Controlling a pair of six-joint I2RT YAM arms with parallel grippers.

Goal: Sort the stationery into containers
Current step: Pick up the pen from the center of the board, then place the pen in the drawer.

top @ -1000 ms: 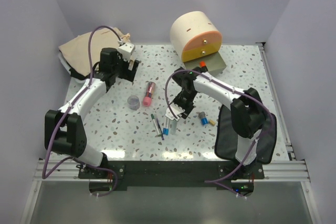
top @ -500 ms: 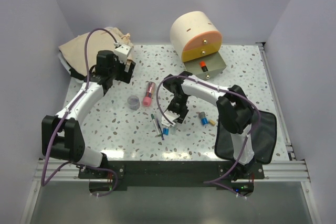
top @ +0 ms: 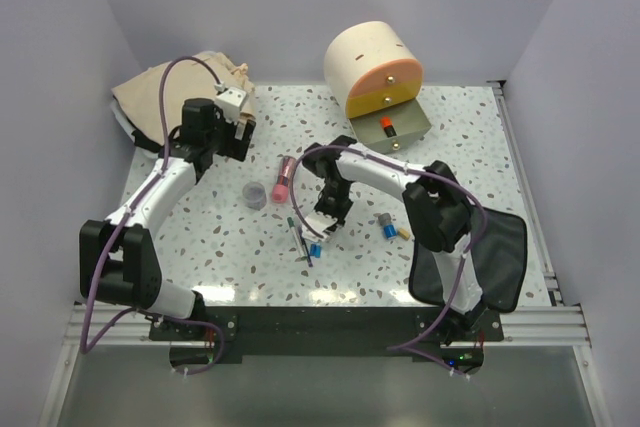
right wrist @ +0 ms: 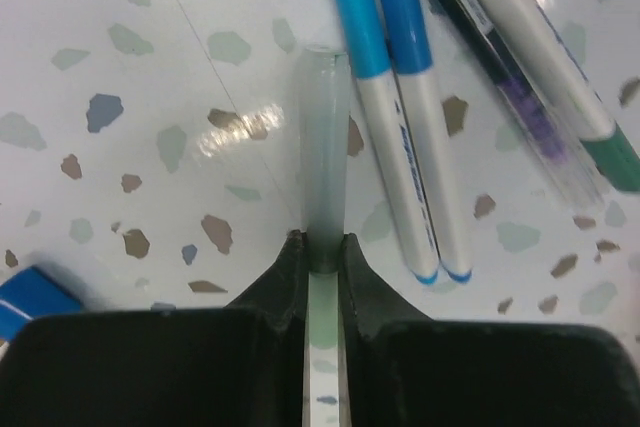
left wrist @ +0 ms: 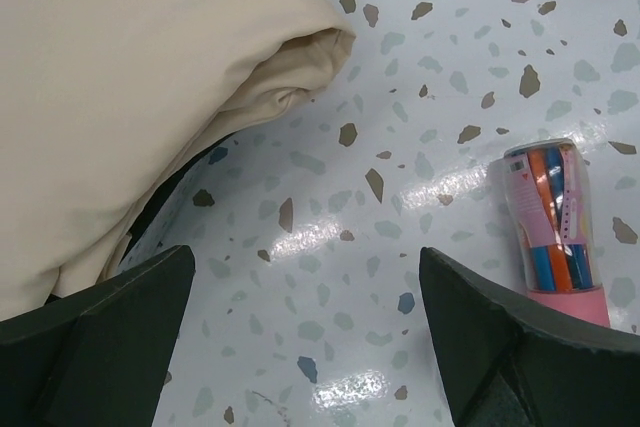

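Observation:
My right gripper point(top: 323, 221) point(right wrist: 322, 247) is shut on a thin pen with a frosted grey-green cap point(right wrist: 325, 147), low over the table. Two blue-capped pens point(right wrist: 400, 117) and a green-capped pen point(right wrist: 545, 62) lie just beside it. My left gripper point(top: 240, 133) point(left wrist: 307, 257) is open and empty over bare table, with the pink tube point(left wrist: 558, 237) point(top: 283, 177) to its right. The grey pot point(top: 255, 195) sits by the tube. Small blue point(top: 387, 228) and yellow point(top: 404, 233) pieces lie right of the pens. The cream box point(top: 365, 57) has its drawer point(top: 412, 127) open with the highlighter point(top: 385, 125) inside. The black pouch point(top: 500, 267) lies at the front right.
A cream cloth bag point(top: 165, 97) point(left wrist: 120, 77) lies at the back left, just beside my left gripper. A small blue piece point(right wrist: 25, 302) shows at the left edge of the right wrist view. White walls enclose the table.
My right gripper has shifted slightly left onto the pens. My left gripper has moved slightly to the front and left.

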